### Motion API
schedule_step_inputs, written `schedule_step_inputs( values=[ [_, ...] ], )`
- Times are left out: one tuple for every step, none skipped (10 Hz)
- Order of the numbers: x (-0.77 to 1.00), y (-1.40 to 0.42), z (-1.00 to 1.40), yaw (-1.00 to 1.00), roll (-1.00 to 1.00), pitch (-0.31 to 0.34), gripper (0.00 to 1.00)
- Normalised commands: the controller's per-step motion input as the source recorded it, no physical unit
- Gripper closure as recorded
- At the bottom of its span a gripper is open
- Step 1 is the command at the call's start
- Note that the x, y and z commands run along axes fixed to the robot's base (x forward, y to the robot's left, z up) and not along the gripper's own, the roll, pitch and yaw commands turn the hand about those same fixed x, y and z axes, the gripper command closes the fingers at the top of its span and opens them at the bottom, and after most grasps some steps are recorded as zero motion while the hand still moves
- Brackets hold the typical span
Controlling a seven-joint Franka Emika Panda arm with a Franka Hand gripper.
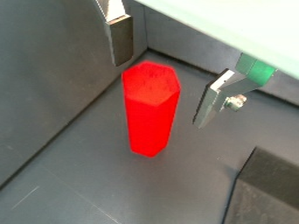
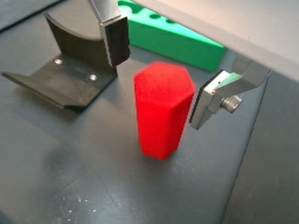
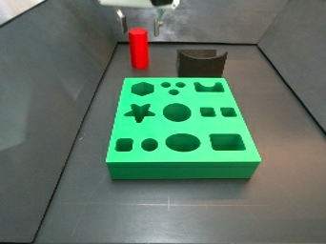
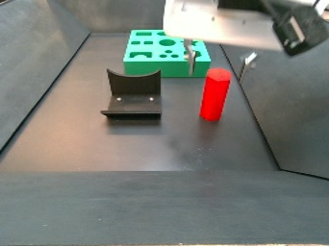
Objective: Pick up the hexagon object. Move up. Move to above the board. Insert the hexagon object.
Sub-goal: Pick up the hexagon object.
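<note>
Two wrist views: pincer point(image 1: 163, 74) wide, straddling the upright hexagon object point(image 1: 149, 109), not gripping, presumably lined up for the pickup. Side view: hexagon object point(image 3: 137, 48) near the surface's far-left corner, board point(image 3: 181, 127) mid-surface. Opposite side view: fixture point(image 4: 131, 95) beside the peg, well apart.

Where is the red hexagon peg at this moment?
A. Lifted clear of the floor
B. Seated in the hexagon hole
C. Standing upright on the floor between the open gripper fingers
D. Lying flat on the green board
C: the hexagon object stands on the floor, with the gripper open around its top and the board apart.
</note>
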Motion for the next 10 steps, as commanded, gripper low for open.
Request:
schedule_step_inputs(
  values=[
    [0.00,-0.01,-0.74,-0.22,0.00,-0.224,0.00],
    [-0.01,-0.07,-0.78,-0.22,0.01,-0.227,0.00],
    [0.00,0.00,0.00,0.00,0.00,0.000,0.00],
    [0.00,0.00,0.00,0.00,0.00,0.000,0.00],
    [0.00,0.00,0.00,0.00,0.00,0.000,1.00],
    [0.00,0.00,0.00,0.00,0.00,0.000,1.00],
    [0.00,0.00,0.00,0.00,0.00,0.000,1.00],
    [0.00,0.00,0.00,0.00,0.00,0.000,1.00],
    [0.00,0.00,0.00,0.00,0.00,0.000,1.00],
    [0.00,0.00,0.00,0.00,0.00,0.000,1.00]
  ],
)
